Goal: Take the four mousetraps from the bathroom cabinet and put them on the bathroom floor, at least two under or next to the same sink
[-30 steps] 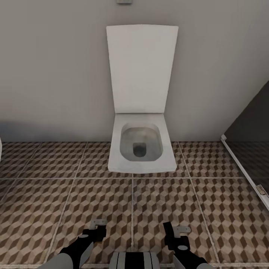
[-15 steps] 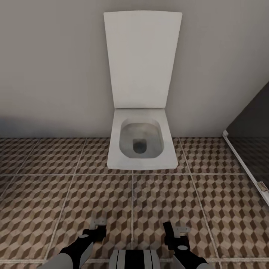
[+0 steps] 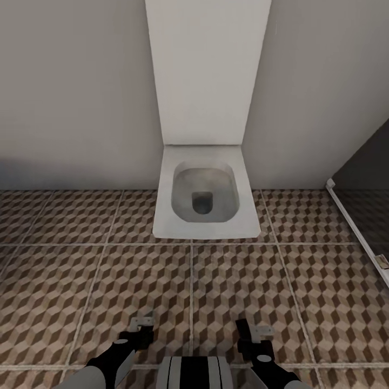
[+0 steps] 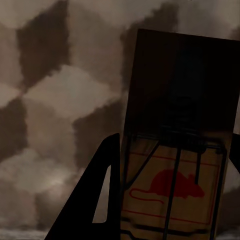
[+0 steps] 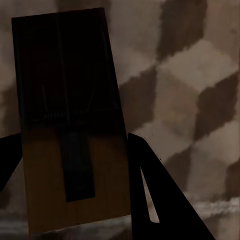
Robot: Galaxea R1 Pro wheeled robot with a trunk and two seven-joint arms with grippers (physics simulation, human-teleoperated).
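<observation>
While facing toilet on floor, left gripper clamped on mousetrap, right gripper clamped on second mousetrap, both near toilet front.

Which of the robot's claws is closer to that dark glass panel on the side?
The right gripper. It is low in the head view, right of centre, on the side of the dark glass panel. The left gripper sits left of centre, farther away.

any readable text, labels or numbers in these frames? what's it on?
No readable words or numbers.
Only marking: a red mouse pictogram inside a red outline, no lettering, on the mousetrap in the left end effector.
The mousetrap in the right end effector shows no print.
</observation>
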